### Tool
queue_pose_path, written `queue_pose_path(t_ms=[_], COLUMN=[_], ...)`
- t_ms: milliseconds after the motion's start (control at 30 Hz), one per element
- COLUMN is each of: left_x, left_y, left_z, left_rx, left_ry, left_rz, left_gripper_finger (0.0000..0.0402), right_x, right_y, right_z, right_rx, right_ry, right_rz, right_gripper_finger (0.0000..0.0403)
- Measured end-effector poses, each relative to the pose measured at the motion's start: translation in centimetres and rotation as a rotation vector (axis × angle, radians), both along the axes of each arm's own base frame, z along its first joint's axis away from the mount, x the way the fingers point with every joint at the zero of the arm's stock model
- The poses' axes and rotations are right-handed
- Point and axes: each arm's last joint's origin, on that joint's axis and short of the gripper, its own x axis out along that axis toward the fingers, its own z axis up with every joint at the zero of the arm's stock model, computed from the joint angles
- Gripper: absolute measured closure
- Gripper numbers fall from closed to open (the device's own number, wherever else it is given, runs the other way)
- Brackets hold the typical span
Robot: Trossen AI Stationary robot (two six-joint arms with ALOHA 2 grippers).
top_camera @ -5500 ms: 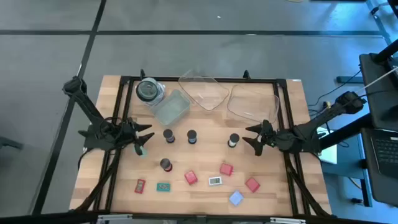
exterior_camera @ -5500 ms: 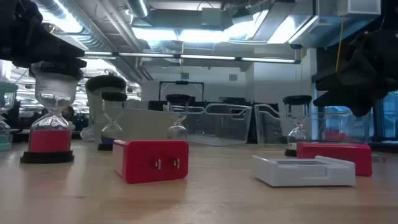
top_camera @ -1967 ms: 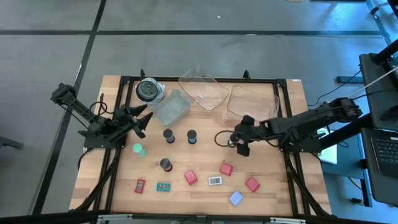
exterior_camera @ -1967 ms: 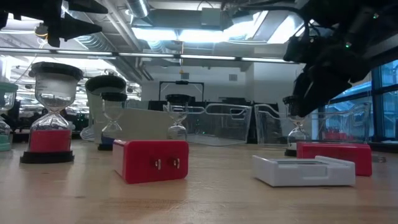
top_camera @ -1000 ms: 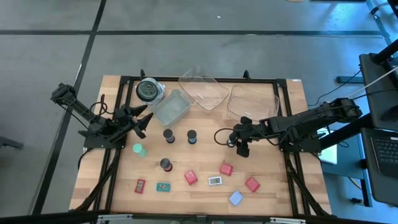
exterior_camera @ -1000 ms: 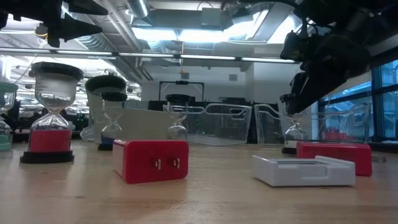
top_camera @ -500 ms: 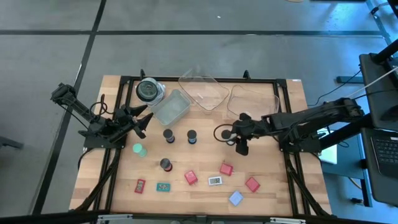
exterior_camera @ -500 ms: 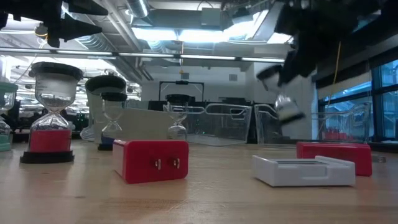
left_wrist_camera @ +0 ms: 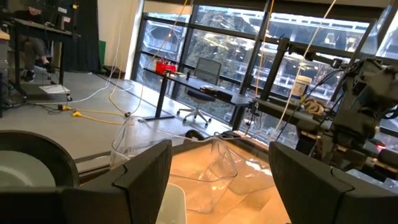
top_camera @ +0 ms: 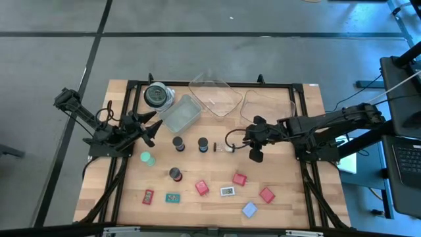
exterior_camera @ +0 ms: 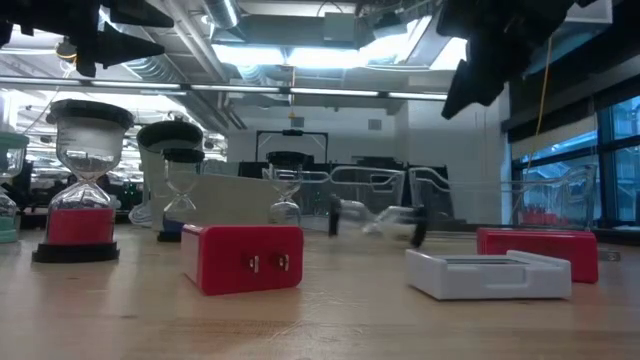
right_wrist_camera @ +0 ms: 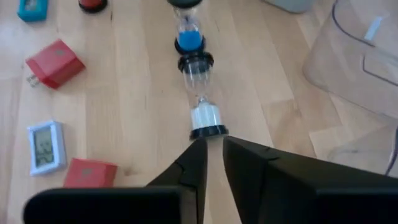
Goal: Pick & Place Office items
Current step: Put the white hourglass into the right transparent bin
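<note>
Near the table's (top_camera: pixel 309 197) middle, the right hand (top_camera: pixel 253 155) hangs shut and empty over a toppled white-sand hourglass (top_camera: pixel 225 148); the left hand (top_camera: pixel 152 128) waits wide.

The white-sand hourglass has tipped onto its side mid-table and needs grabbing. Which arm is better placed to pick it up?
Right. The right end effector, shut and empty, hovers just beside the fallen hourglass; its wrist view shows the hourglass right ahead. The left end effector waits open near the table's left edge, with other hourglasses between.

No text, label or brand can be read on anything here.
</note>
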Motion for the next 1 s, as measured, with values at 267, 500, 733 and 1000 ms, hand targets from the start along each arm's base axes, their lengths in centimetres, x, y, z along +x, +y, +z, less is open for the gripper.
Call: queue_pose_path(t_ms=[267,500,733,1000], left_x=[0.0,0.0,0.1,0.2], left_y=[0.0,0.0,0.0,-0.1], left_z=[0.0,0.0,-0.2,-0.8], left_rx=[0.000,0.001,-0.006,-0.030], left_ry=[0.000,0.000,0.005,0.010], left_rz=[0.000,-0.002,-0.007,-0.012], left_gripper_finger=[0.0138,0.0138,0.0138,0.0138], right_x=[0.3,2.1,4.7,6.9], right_y=[0.1,0.3,-0.3,-1.4], right_z=[0.1,-1.2,-5.5,-8.2], right_rx=[-0.032,-0.084,-0.097,-0.080], right_ry=[-0.036,-0.040,0.079,0.072], right_rz=[0.051,0.106,0.127,0.206], right_gripper_finger=[0.0282,0.0146,0.0060,0.0080])
